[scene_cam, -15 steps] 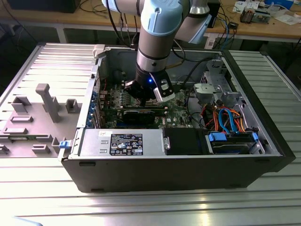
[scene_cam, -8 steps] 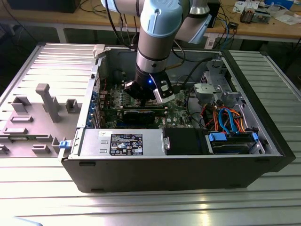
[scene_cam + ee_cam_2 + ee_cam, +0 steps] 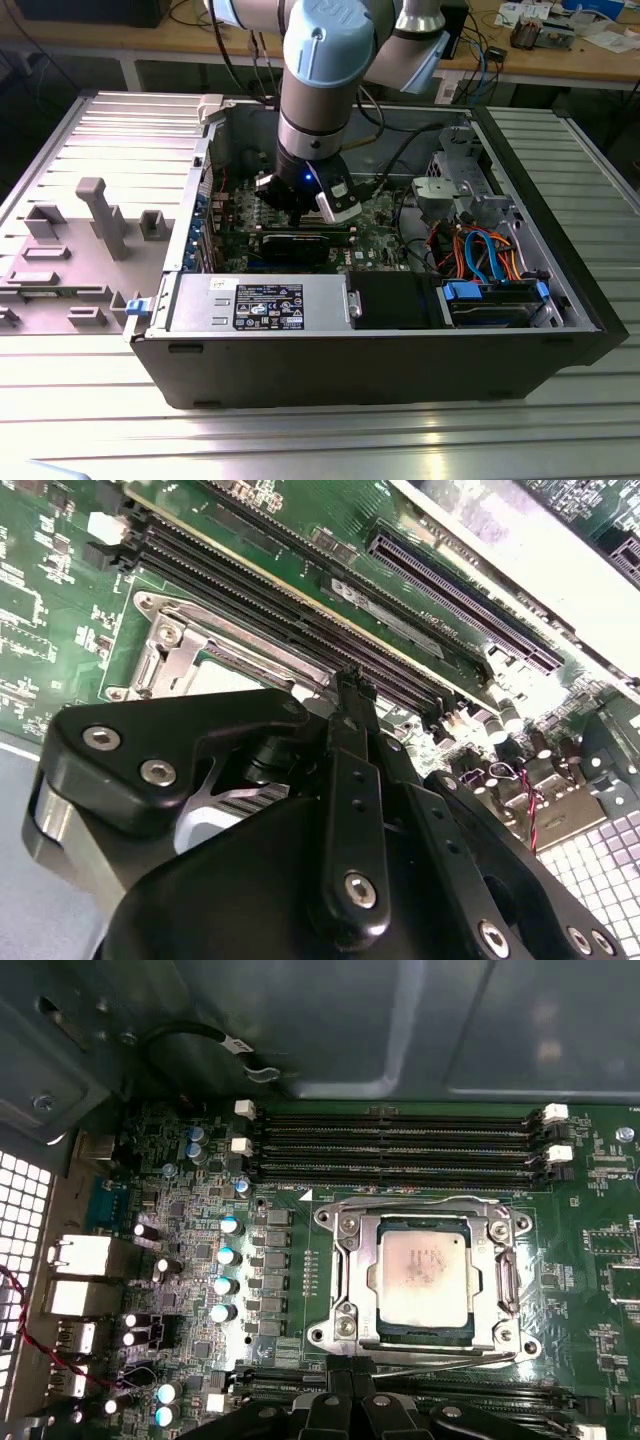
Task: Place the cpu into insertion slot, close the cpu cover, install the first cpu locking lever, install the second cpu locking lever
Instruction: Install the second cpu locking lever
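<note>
Hovering low over the green board, the end effector [image 3: 345,1400] is sitting just beside the insertion slot [image 3: 345,1222], its fingers together and empty. The cpu [image 3: 425,1278] is lying seated, the cpu cover [image 3: 508,1285] framing it. Pressing squarely on the levers looks wisest.

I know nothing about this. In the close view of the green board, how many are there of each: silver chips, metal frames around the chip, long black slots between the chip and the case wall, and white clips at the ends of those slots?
Silver chip: 1
Metal frame: 1
Long black slots: 4
White clips: 4
Total: 10
</note>
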Action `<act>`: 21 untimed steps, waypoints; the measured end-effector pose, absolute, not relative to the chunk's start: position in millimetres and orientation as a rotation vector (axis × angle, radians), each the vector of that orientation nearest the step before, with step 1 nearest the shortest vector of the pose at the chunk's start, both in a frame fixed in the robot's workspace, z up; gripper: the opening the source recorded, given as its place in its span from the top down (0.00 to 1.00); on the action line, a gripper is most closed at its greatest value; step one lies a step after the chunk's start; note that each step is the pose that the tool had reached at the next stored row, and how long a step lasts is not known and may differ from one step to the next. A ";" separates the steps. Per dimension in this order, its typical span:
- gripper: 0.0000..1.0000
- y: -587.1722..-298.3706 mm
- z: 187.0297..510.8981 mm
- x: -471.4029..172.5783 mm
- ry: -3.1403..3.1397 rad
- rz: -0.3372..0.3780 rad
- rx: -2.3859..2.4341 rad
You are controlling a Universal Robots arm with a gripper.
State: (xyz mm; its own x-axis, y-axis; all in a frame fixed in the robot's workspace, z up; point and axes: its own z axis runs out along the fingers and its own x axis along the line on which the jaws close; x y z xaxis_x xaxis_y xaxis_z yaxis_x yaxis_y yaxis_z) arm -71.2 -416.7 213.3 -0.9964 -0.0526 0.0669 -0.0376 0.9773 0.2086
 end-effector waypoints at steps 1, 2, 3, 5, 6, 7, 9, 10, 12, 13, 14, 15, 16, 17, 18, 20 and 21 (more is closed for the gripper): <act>0.89 -416.6 212.1 -76.9 -3.050 -0.344 0.075; 0.89 -416.7 212.1 -76.9 -3.050 -0.344 0.075; 0.89 -416.7 212.0 -77.0 -3.050 -0.344 0.075; 0.89 -416.7 211.8 -77.4 -3.050 -0.345 0.075; 0.89 -416.7 211.6 -77.7 -3.050 -0.347 0.076; 0.89 -416.7 211.3 -78.0 -3.050 -0.348 0.076; 0.89 -416.7 210.4 -78.9 -3.050 -0.354 0.078; 0.89 -416.7 209.8 -79.3 -3.050 -0.357 0.079; 0.89 -416.8 208.3 -79.5 -3.049 -0.362 0.081; 0.89 -416.9 207.0 -79.6 -3.049 -0.365 0.082; 0.89 -416.8 206.8 -80.0 -3.049 -0.366 0.082; 0.89 -416.9 206.2 -80.7 -3.048 -0.367 0.083; 0.89 -416.8 205.7 -80.9 -3.048 -0.369 0.083; 0.89 -416.9 204.9 -81.2 -3.048 -0.373 0.083; 0.89 -416.9 204.0 -81.4 -3.047 -0.379 0.084; 0.89 -416.9 203.1 -81.5 -3.046 -0.392 0.084; 0.89 -416.9 202.8 -81.4 -3.045 -0.398 0.085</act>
